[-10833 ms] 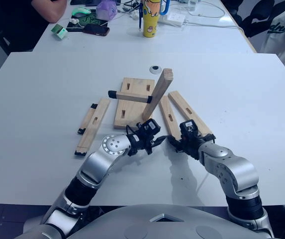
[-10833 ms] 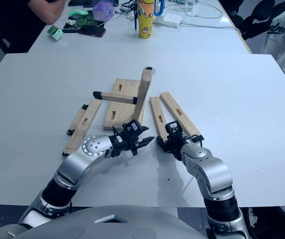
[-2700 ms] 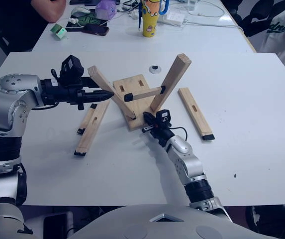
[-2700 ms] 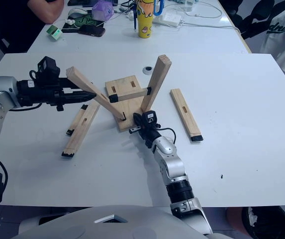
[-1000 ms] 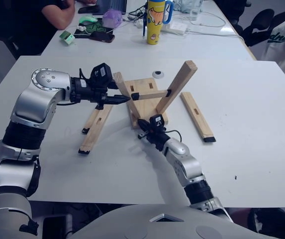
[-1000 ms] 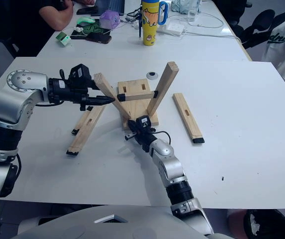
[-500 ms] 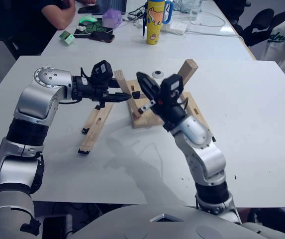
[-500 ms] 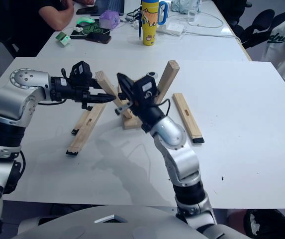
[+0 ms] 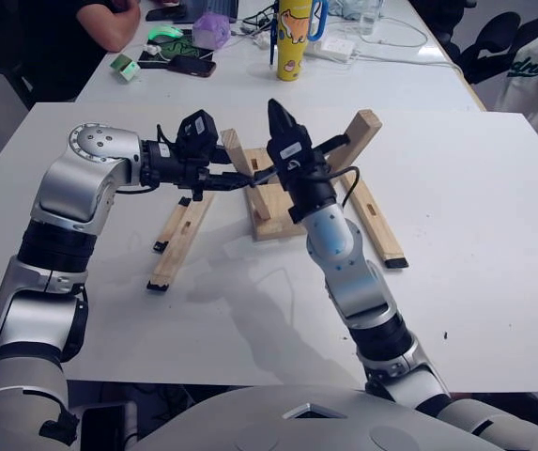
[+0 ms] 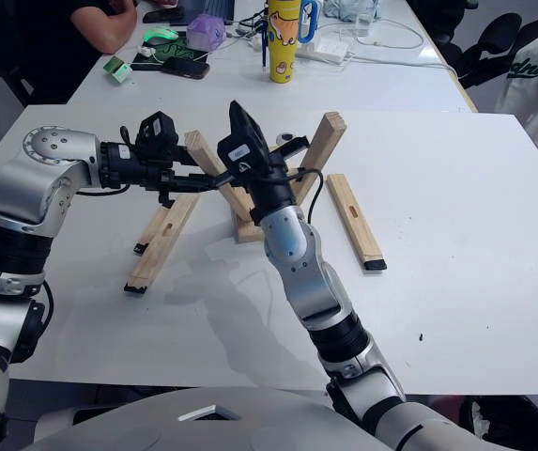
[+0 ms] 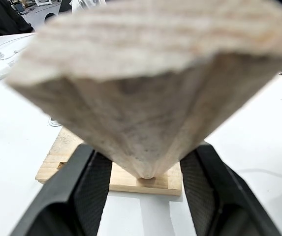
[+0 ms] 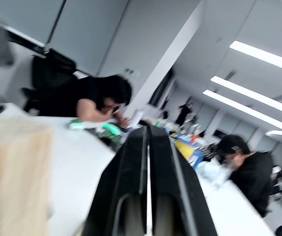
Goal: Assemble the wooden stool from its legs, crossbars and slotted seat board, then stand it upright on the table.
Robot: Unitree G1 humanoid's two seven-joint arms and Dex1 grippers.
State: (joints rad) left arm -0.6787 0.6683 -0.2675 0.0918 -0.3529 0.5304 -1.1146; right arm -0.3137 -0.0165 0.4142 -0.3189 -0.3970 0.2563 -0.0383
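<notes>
Centre of the table [image 9: 494, 207]: the seat board [image 9: 273, 225] lies flat in front of me. One leg [image 9: 236, 150] slants up from it to the left, clamped in my left gripper [image 9: 223, 177]. A second leg [image 9: 361, 130] slants up to the right. My right gripper [image 9: 276, 115] stands above the board between the two, fingers pressed together. A third leg [image 9: 379, 224] lies flat just right of the board. Two loose pieces [image 9: 179, 242] lie side by side to its left, below my left gripper.
</notes>
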